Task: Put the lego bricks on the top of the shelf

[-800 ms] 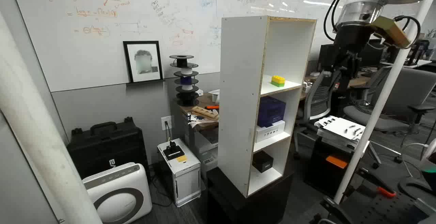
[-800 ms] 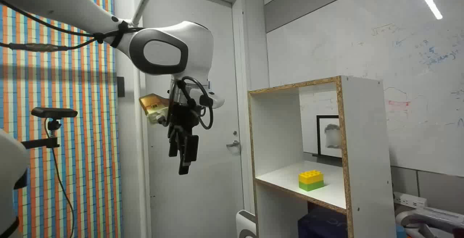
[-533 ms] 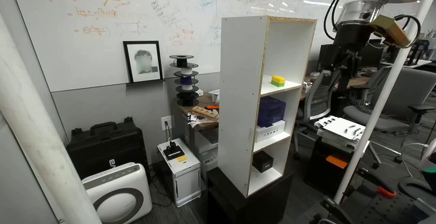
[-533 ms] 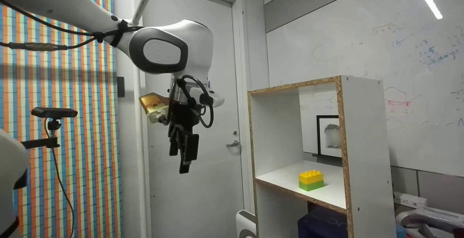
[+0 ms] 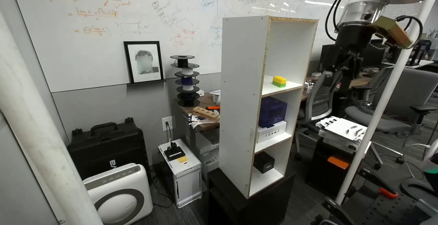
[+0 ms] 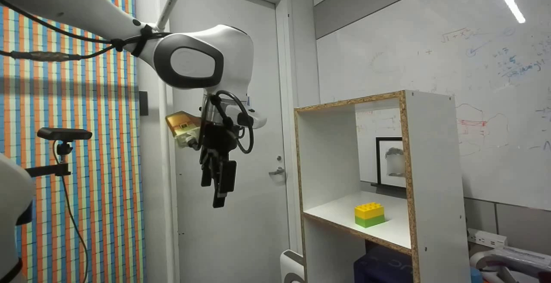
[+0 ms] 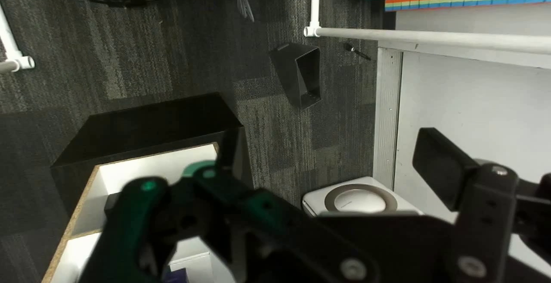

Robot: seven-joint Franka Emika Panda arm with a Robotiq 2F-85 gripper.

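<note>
The lego bricks (image 5: 279, 81) are a yellow brick stacked on a green one. They stand upright on the floor of the shelf's uppermost compartment and also show in an exterior view (image 6: 369, 215). The tall white shelf (image 5: 243, 101) has open compartments and a flat top; it also shows in an exterior view (image 6: 437, 166). In the wrist view the shelf's lower part (image 7: 159, 164) shows behind a finger. My gripper (image 5: 341, 71) is open and empty, pointing down, out in front of the shelf and apart from it; it shows too (image 6: 218, 186). Its fingers are wide apart in the wrist view (image 7: 335, 162). The bricks are out of the wrist view.
A dark blue-purple box (image 5: 272, 112) on a white box (image 5: 272, 132) fills the middle compartment. A small black box (image 5: 263, 162) sits in the lowest one. The shelf stands on a black cabinet (image 5: 251, 197). A white pole (image 5: 376, 115) and office chairs are near the arm.
</note>
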